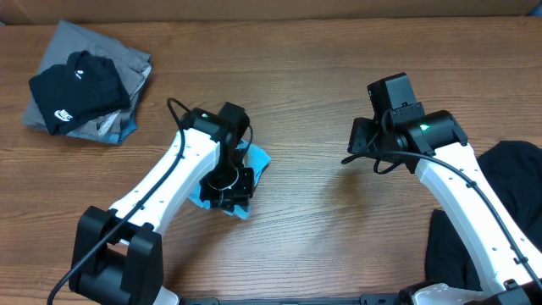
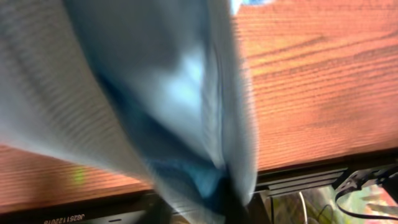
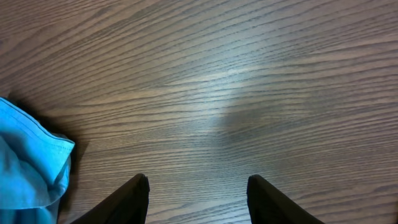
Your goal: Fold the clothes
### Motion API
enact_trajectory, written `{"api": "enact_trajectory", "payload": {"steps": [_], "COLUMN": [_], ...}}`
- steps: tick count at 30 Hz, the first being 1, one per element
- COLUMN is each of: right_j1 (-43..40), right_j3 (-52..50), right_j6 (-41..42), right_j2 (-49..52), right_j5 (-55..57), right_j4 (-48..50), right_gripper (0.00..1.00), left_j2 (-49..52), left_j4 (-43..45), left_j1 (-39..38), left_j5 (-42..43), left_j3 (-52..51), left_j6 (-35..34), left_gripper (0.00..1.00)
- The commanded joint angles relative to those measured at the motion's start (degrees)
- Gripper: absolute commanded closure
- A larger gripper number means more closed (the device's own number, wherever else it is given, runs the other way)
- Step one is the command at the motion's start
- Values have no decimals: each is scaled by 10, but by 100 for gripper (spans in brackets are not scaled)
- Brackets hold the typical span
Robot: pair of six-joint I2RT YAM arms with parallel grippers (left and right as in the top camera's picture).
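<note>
- Right up against the left wrist lens, a light blue shirt (image 2: pixel 155 93), blurred and filling most of that view; fingers hidden behind it.
- In the overhead view, left claw (image 1: pixel 227 188) raised above the table, at the bunched cloth; wide, narrow or gripping cannot be told.
- Over bare table (image 3: pixel 249 74), right claw (image 3: pixel 198 199) about half open, nothing between the two dark fingertips (image 3: pixel 134 200).
- At the left edge of the right wrist view, a blue corner of the shirt, cut off, apart from that claw.
- Middle-left of the table: shirt crumpled, mostly covered by the left arm.
- At the right edge, black clothes (image 1: pixel 508 169), partly cut off, partly behind the right arm.
- Far left corner: folded pile, black shirt (image 1: pixel 72 89) with white logo on top of grey ones (image 1: pixel 135 59).
</note>
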Motion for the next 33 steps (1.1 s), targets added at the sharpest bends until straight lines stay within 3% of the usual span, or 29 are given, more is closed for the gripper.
{"api": "enact_trajectory", "payload": {"steps": [1,4,7,10,12,16,21,25,28,29,33], "right_j1": [-3,-3,-3,-1,5,44,130,174,192,200,217], "right_j3": [13,13,13,13,9,-4,-4,-4,-4,-4,-4], "right_j6": [-2,-2,-29,-58,-57,-53,-56,-52,-54,-58,-62], "right_j2": [-8,-8,-8,-7,-7,12,102,185,228,237,238], "right_j5": [6,6,-28,-118,-181,-230,-230,-224,-229,-232,-235], "right_j4": [3,3,5,25,57,124,199,282,323,338,359], "right_gripper": [45,45,43,43,48,48,47,46,34,24,18], "left_j2": [-8,-11,-26,-30,-28,-18,5,18,19,19,19], "left_j4": [-19,-50,-62,-32,5,110,222,259,260,264,266], "left_j1": [-4,17,78,153,194,246,252,252,252,252,252], "left_j5": [-39,-119,-214,-214,-191,-107,-99,-98,-99,-99,-98], "left_j3": [0,4,7,6,0,-50,-134,-165,-170,-170,-170], "left_j6": [-23,-38,-50,-35,0,63,78,78,84,84,84], "left_gripper": [35,33,23,20,27,39,58,63,65,65,66]}}
